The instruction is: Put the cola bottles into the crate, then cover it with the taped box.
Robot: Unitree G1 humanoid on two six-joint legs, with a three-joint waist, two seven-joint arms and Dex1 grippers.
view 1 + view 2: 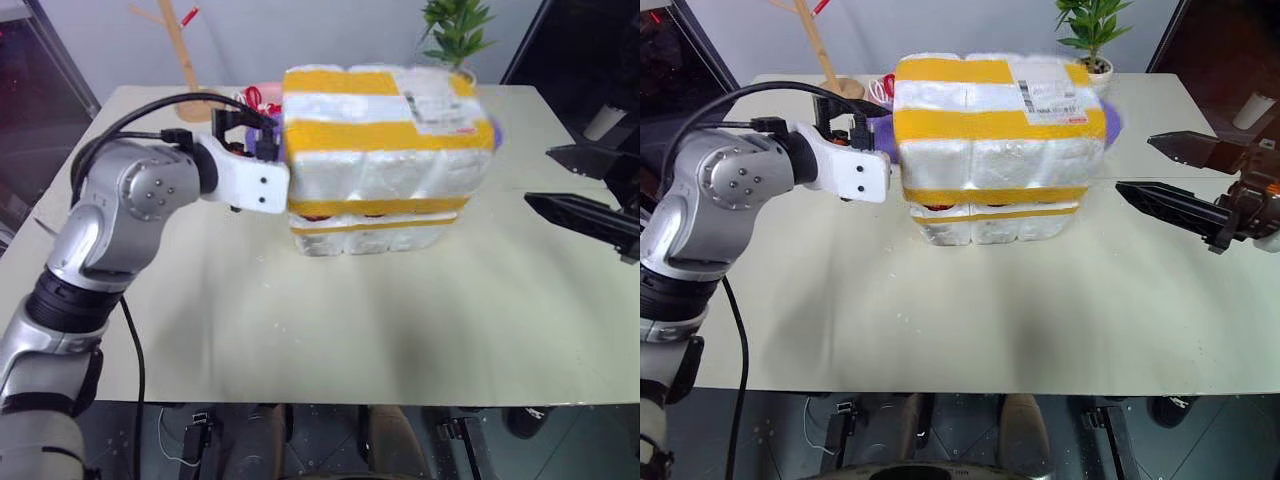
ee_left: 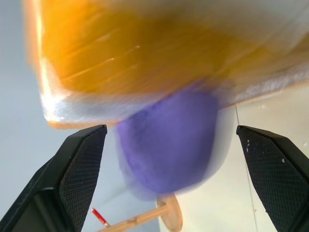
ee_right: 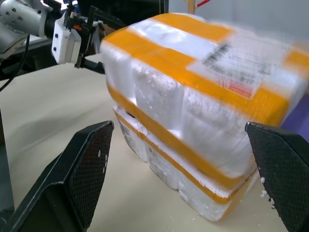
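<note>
Right hand (image 1: 1160,170) wide open | taped box (image 1: 995,125) — label print unreadable

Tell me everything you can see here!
Taped box: one, white with yellow bands and a label, on top of the crate.
Crate: one, white with a yellow band, mid-table under the box.
Purple thing: one, behind the box; can't tell what.
Wooden stand: one, tan, table's far left.
Plant: one, green, table's far edge.
Table: one, beige.
Left gripper: black, open, beside the box's left end.
Right gripper: black, open, right of the box.
</note>
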